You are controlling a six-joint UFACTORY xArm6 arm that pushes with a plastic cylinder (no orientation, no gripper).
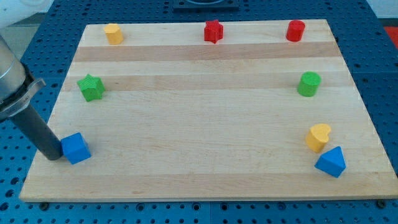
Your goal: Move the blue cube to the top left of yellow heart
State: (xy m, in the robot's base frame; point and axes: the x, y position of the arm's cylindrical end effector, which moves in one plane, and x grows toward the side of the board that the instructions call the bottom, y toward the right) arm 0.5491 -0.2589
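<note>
The blue cube (76, 148) sits near the board's left edge, toward the view's bottom left. My tip (53, 155) rests on the board just left of the cube and touches its left side. The yellow heart (318, 137) lies far across the board at the view's right, with a blue triangular block (331, 162) just below and right of it.
A green star (91, 87) lies above the cube. A yellow hexagonal block (113, 33), a red star (213, 31) and a red cylinder (295, 30) line the top edge. A green cylinder (308, 84) stands above the heart. The wooden board (199, 124) rests on a blue pegboard.
</note>
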